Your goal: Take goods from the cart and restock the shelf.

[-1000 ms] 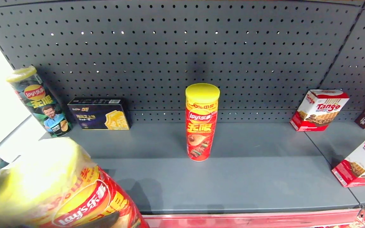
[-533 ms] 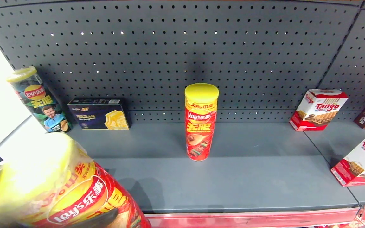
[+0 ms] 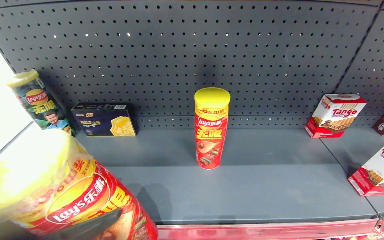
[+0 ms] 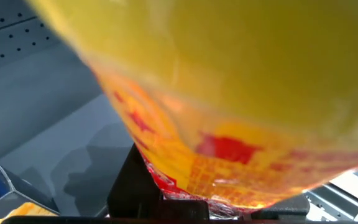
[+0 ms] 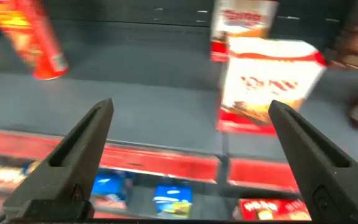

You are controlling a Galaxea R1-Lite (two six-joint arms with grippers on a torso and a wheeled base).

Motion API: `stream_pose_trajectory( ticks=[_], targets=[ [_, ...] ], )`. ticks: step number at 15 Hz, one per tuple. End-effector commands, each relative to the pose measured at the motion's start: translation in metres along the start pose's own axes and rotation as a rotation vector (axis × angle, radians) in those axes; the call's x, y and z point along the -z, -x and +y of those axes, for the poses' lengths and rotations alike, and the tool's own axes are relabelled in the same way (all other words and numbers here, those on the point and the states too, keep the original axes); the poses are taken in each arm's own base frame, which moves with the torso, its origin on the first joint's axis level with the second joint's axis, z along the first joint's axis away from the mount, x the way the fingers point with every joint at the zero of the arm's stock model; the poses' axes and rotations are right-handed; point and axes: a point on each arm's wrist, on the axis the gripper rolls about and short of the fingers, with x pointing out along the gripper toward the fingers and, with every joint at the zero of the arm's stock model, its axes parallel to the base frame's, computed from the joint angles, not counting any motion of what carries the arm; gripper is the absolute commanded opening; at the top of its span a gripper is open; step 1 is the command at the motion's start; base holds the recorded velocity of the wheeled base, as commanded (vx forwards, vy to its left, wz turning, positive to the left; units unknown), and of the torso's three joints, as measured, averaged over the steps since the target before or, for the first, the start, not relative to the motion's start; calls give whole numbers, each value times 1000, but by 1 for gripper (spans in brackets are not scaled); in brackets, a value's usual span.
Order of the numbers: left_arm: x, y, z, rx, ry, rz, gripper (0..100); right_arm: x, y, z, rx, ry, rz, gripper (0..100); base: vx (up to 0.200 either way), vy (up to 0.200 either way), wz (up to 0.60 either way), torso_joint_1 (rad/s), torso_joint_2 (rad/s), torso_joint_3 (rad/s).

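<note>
At the lower left of the head view, a red-and-yellow crisp can (image 3: pixel 62 186) is held tilted, not yet set down. Its yellow lid is turned toward the frame's left edge. It is clamped across its lower body by the dark fingers of the left gripper (image 3: pixel 55 230). The can is judged light, a thin tube easily dented, with glossy wrap that may slip — the mid-body should be gripped, not the lid. The right gripper (image 5: pixel 191 155) is spread wide, with nothing in it. Farther in, a matching can (image 3: pixel 212 128) stands upright at the centre of the grey shelf (image 3: pixel 262 193). Its label carries a red oval logo, yellow characters and pictured food — the print is left unread. At the back are a dark can (image 3: pixel 38 106) and a dark box (image 3: pixel 105 119) at left, and red-and-white boxes (image 3: pixel 337 115) at right.
</note>
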Motion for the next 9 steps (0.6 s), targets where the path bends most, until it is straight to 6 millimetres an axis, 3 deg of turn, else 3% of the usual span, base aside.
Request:
stream_pose_trajectory(
  ticks=[1, 9],
  targets=[
    [1, -1, 0, -1, 1, 5, 0, -16, -21, -1, -65, 10, 64, 100, 0, 0, 0, 0, 0, 0],
    [-1, 0, 1, -10, -1, -2, 0, -44, -87, 2, -217, 42, 206, 100, 0, 0, 0, 0, 0, 0]
  ],
)
